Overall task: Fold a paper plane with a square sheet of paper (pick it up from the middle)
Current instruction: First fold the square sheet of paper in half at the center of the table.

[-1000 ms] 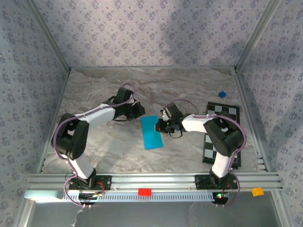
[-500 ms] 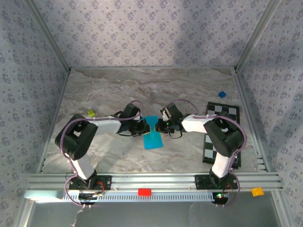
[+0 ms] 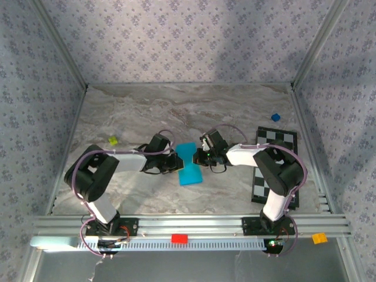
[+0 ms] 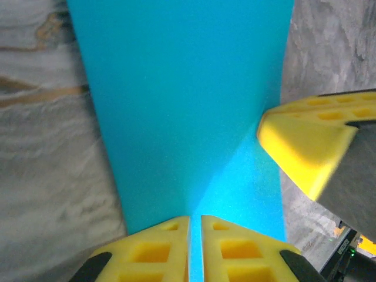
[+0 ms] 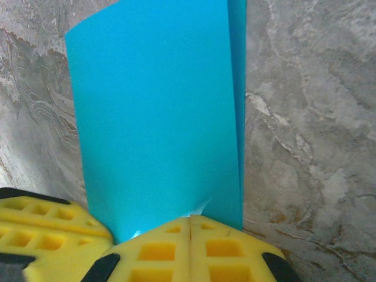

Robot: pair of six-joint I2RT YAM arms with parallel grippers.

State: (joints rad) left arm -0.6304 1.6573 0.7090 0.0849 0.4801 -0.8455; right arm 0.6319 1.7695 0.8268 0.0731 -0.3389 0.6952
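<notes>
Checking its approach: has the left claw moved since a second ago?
Yes. The left claw shifted down-frame, onto the blue paper.

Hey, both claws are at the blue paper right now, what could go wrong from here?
1. The left claw is part open and only the right claw is shut on the thin blue sheet; pulling away might drag it.
2. Their yellow fingers sit very close together, so a small inward move could knock them.
3. The sheet is puckered between them, so a stray crease may set off-centre.
</notes>
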